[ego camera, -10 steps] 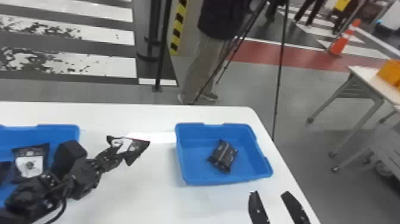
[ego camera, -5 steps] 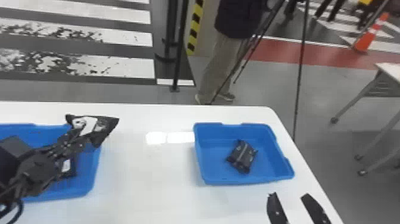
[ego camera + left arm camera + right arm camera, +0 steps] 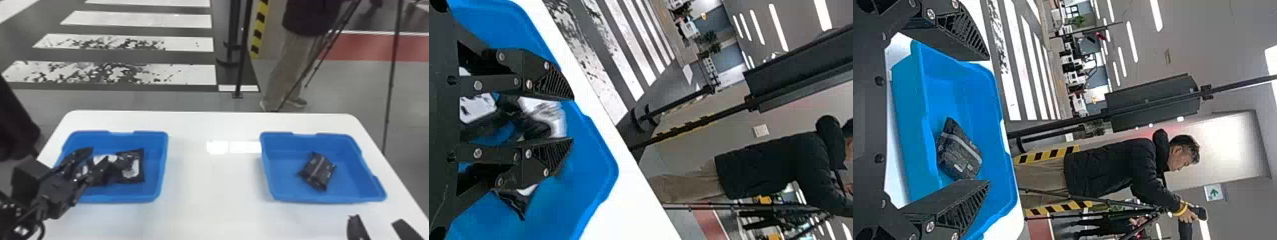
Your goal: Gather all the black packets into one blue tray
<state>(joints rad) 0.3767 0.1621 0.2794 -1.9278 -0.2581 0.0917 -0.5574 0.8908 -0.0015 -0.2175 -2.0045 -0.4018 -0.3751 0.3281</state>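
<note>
- Left gripper (image 3: 573, 119): jaws spread over the left tray (image 3: 155, 159), nothing clearly pinched.
- Black packets (image 3: 131, 170) with white labels lie past and below those tips, some overlapping; exact count can't tell.
- Right gripper (image 3: 989, 120): jaws wide apart, nothing between the pads.
- Lone packet (image 3: 317, 171) sits in the right tray (image 3: 354, 182), ahead of the right jaws and off toward their left, lying askew.
- Handling guess: light, soft, shiny film; likely slippery, with loose contents that may shift. Corners probably fold.
- Best hold for the lone one: across its filled middle, one finger each side; likely wants a wrist turn to match its slant.
- Avoid a corner or edge pinch, may slide out or swing. Squeeze gently, film could split.
- Likely left to do: get it in with the others; keep tips off the tray wall.
</note>
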